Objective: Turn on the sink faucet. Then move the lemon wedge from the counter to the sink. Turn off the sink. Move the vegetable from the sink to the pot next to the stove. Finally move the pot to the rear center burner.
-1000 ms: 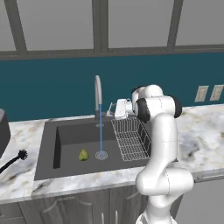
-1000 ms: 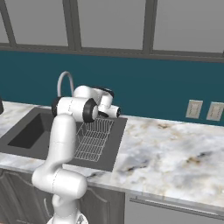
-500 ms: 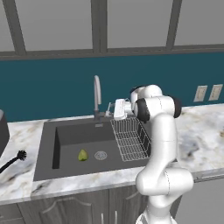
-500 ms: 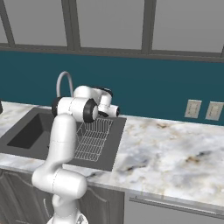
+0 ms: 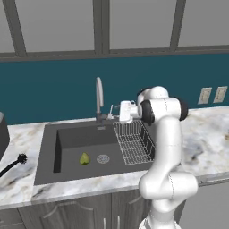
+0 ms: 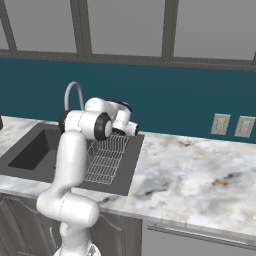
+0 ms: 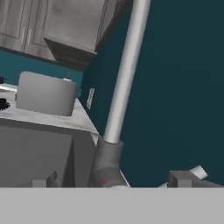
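Now dark finger tips [image 7: 180, 177] spread wide, nothing held, flanking base of tall slim grey metal gooseneck faucet [image 5: 99, 99]. Tiny yellow-green lemon wedge [image 5: 84, 159] lies on dark grey sink [image 5: 85, 147] floor, beside round drain [image 5: 103, 158]. Judged light, wet, slippery, soft: pinch gently across plump middle.
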